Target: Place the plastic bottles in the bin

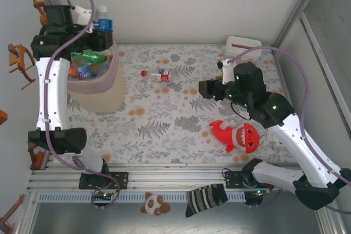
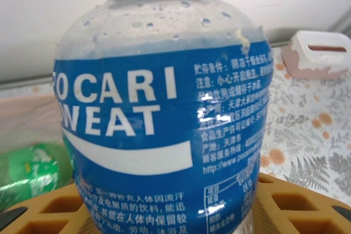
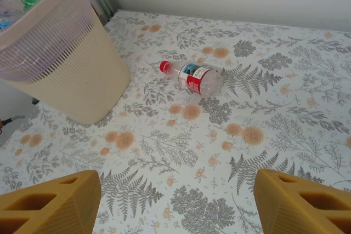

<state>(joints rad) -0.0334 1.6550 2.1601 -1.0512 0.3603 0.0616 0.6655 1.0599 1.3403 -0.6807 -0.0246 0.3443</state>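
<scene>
A cloth [image 1: 164,130] printed with grey ferns and orange dots covers the table below the right gripper [image 1: 201,89]. A red shark plush [image 1: 237,135] with white teeth lies on this cloth, on the bases' side of that gripper and somewhat to its right, well apart from it. A small white box [image 1: 243,46] stands beyond the gripper at the far edge, also to its right; a brown line crosses its top. Far behind the gripper, at the metal rail [image 1: 164,182], lies a striped sock [image 1: 205,198], and left of it a small brown and white plush [image 1: 154,205].
</scene>
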